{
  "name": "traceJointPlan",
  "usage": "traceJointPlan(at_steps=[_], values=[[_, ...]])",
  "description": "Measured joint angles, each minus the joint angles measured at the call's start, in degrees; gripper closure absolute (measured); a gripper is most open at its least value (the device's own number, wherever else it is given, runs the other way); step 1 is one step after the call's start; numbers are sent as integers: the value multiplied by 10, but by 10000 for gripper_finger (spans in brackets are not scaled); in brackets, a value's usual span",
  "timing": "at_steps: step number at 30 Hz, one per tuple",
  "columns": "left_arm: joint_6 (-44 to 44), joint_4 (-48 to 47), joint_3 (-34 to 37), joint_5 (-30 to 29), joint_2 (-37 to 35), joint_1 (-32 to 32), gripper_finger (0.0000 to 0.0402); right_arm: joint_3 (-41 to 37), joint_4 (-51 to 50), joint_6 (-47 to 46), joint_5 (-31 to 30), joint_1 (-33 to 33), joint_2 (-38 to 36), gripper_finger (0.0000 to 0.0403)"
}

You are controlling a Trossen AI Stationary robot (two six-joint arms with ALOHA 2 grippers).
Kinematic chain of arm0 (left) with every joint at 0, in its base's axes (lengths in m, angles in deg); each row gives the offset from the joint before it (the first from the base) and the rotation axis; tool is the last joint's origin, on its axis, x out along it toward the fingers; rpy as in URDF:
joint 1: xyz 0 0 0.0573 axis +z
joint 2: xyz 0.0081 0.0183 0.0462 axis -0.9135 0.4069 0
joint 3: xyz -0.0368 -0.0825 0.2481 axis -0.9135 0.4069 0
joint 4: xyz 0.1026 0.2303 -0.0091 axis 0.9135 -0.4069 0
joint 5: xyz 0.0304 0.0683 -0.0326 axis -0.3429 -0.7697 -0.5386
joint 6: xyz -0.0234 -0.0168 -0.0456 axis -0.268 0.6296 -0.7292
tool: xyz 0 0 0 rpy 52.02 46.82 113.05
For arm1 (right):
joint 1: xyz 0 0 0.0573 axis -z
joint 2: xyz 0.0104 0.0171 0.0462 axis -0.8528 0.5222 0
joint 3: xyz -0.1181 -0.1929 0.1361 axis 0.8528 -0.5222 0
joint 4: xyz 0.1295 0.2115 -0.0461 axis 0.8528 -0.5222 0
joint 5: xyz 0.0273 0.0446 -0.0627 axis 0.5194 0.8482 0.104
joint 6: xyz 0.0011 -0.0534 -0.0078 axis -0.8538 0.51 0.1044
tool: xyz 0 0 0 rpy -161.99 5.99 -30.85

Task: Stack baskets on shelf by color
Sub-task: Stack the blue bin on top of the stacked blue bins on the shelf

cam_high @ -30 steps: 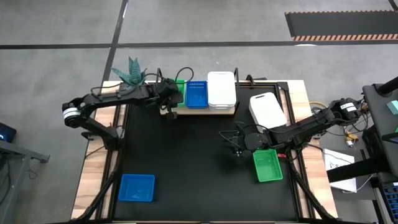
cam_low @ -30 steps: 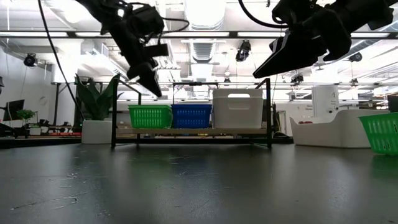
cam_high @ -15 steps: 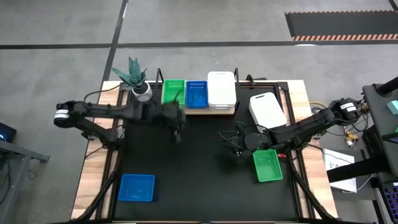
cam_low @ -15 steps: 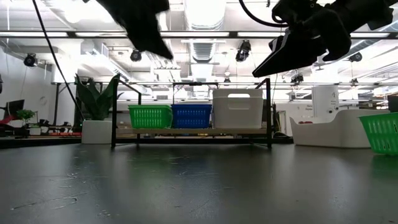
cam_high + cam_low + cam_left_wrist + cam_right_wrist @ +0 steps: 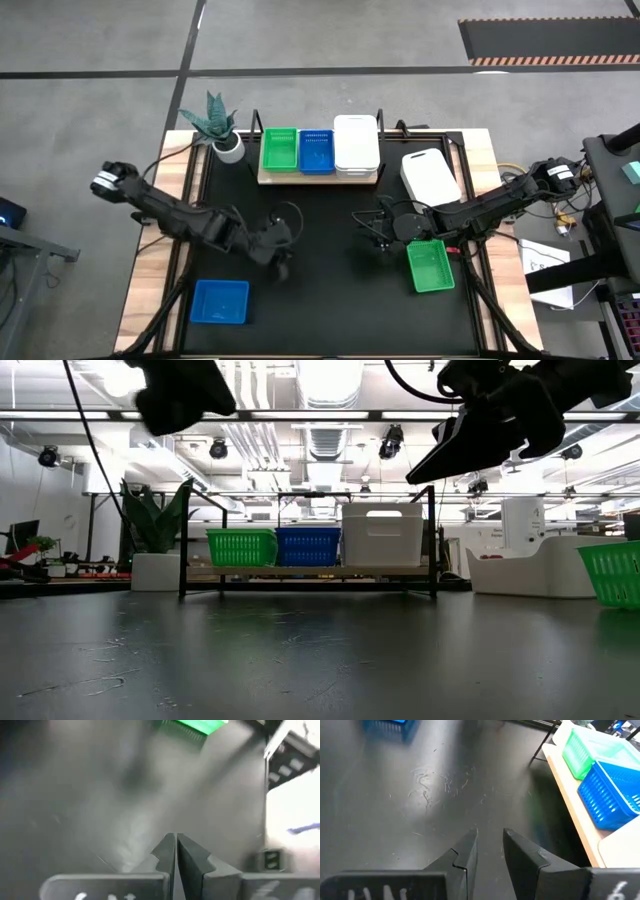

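The shelf stands at the table's far edge. On it rest a green basket, a blue basket and a white basket. Three more baskets lie on the black table: a white one at the right, a green one near the right edge, and a blue one at the near left. My left gripper hovers shut over the table's middle left, holding nothing. My right gripper hovers open, just left of the loose green basket.
A white pot with a plant stands at the shelf's left end. The shelf's black posts rise above the baskets. Bare black tabletop lies between the two arms and toward the near edge.
My left arm has pulled away from the green basket on the shelf and swung fast toward the near edge, ending over the table's middle left. The green basket stays on the shelf. My right arm has kept still.
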Motion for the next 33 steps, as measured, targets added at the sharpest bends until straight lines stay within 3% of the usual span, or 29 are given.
traceJointPlan(at_steps=[6, 11, 14, 18, 24, 33], values=[[-242, -79, -33, 35, 26, -54, 401, -1, 0, 1, 0, 0, 0, 319], [-458, -294, -105, 110, 74, -106, 401, -1, -1, 4, 0, 0, 0, 319], [-550, -363, -145, 166, 105, -128, 401, -1, -1, 3, 7, 0, 0, 319], [-590, -373, -173, 197, 133, -146, 401, -1, -1, 3, 24, 0, 0, 319], [-589, -373, -161, 213, 157, -153, 394, -1, -1, 12, 26, 0, 0, 319], [-590, -355, -119, 227, 156, -153, 293, -1, -1, 16, 29, 0, 0, 319]])
